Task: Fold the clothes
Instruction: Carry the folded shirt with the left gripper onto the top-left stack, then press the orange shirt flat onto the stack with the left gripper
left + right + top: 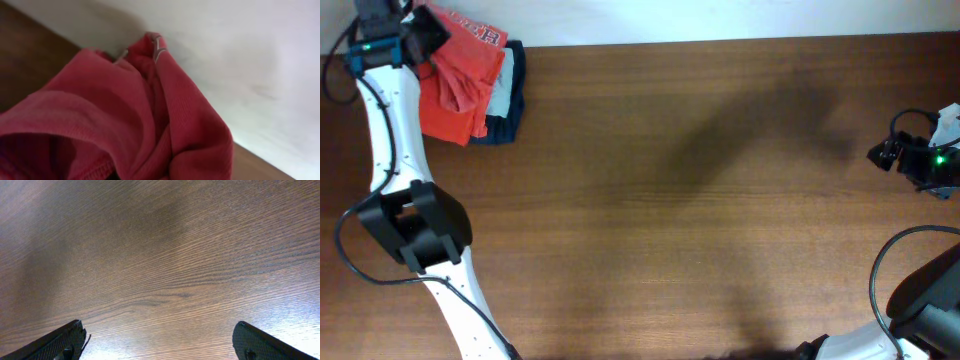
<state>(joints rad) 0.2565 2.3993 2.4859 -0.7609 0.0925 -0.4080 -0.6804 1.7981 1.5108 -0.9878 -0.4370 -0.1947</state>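
The clothes (pixel 460 75), a coral-red T-shirt with white lettering, lie bunched on a pile at the table's far left back corner. My left gripper (pixel 420 42) is at the shirt's upper left edge and is shut on its fabric. In the left wrist view the red cloth (pixel 125 115) fills the lower left and hides the fingers. My right gripper (pixel 882 153) is far off at the right edge. It stands open over bare wood (pixel 157 326), with nothing between its fingers.
Grey and navy folded garments (pixel 510 100) lie under and beside the shirt. A white surface (pixel 240 60) runs just behind the table's back edge. The wooden table (pixel 700 200) stretches between the two arms. Black cables loop beside both arm bases.
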